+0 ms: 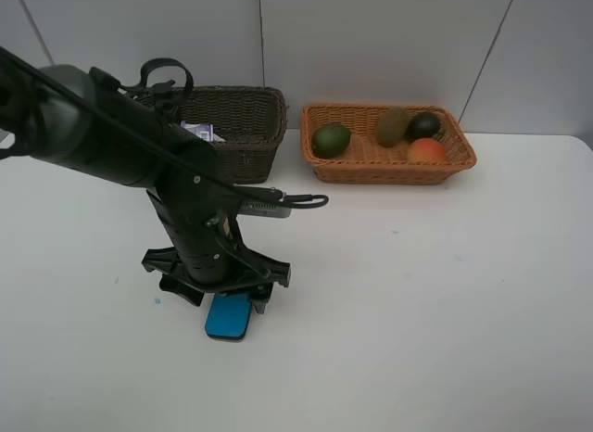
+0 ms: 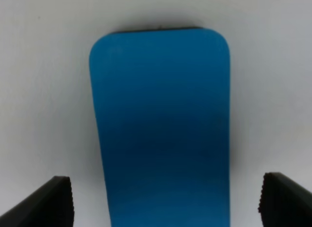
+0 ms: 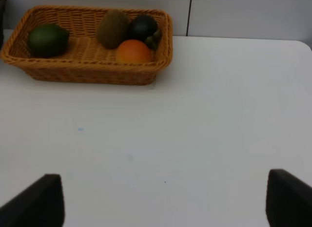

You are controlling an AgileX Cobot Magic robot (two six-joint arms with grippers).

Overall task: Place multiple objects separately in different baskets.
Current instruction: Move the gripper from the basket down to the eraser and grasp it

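Left wrist and exterior high both show jaws straddling blue eraser [image 2: 161, 129].

My high cam looks down on whole table [image 1: 445, 321]; L wrist cam v. close above eraser [image 2: 161, 129]; R wrist cam shares orange basket [image 3: 87, 71].

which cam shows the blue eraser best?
Left wrist: the eraser fills the frame, lying flat on the table between the open left gripper fingers. Exterior high shows only its near end; the arm hides the rest. Right wrist doesn't show it at all.
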